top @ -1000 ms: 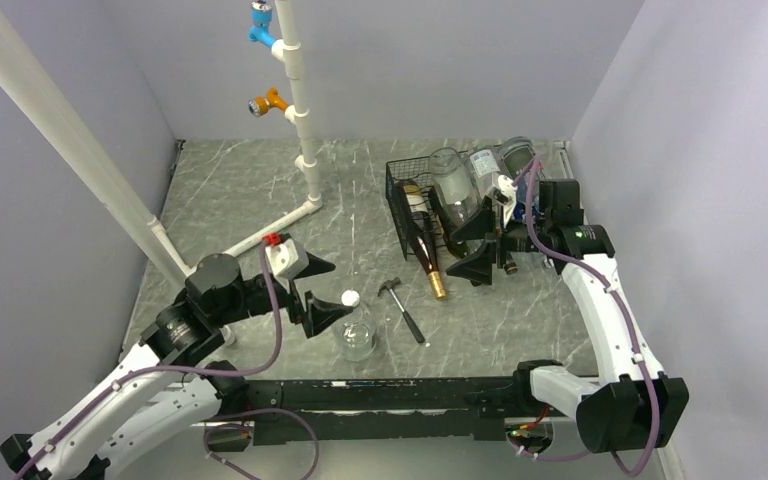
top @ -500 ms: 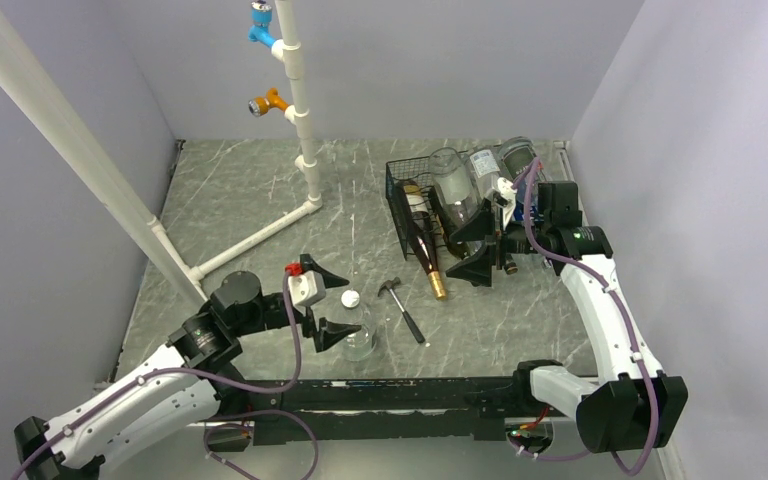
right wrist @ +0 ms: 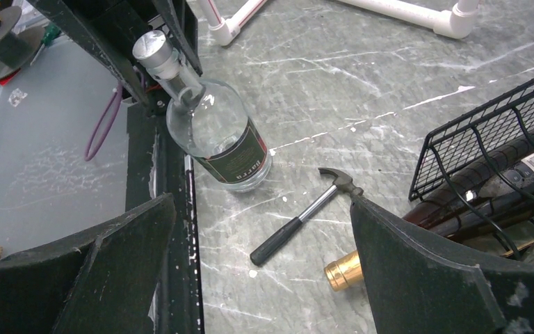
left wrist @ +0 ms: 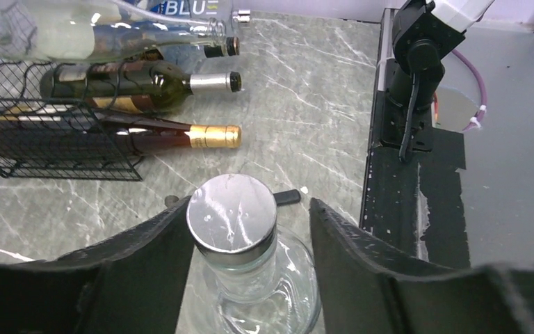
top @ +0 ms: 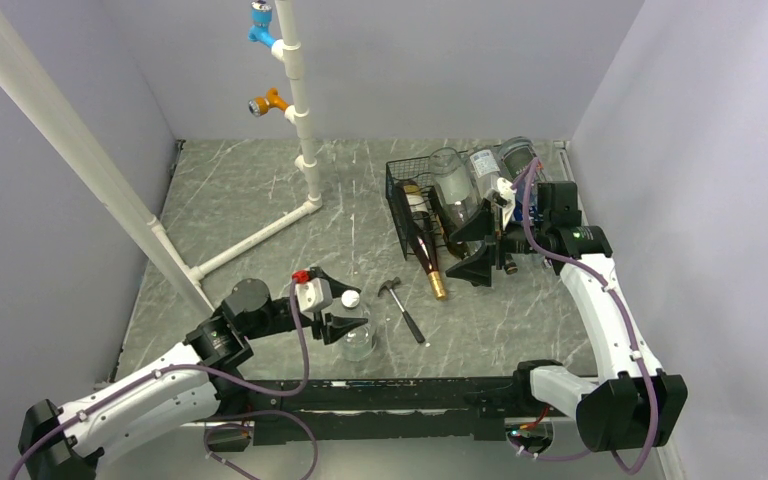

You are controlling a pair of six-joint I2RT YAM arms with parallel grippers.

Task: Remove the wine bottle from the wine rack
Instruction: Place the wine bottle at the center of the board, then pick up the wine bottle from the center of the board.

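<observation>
Glass, judged heavy, stiff, slick and breakable: the wine bottle point(top: 426, 252), laid in the wine rack point(top: 394, 195), is best taken by its protruding neck. The right gripper point(top: 472, 248) is held open beside it; the left gripper point(top: 340, 303) is spread around a clear bottle's point(top: 357, 343) cap.

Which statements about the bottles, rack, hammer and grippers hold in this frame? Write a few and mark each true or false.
1. The clear glass bottle with a silver cap stands upright on the grey marbled table. True.
2. The small black-handled hammer lies inside the black wire-mesh wine rack. False: it lies on the table, beside the rack.
3. The left gripper straddles the clear bottle's cap. True.
4. The right gripper is shut on the dark gold-capped wine bottle. False: its jaws stand open and empty; that bottle lies in the rack.
</observation>
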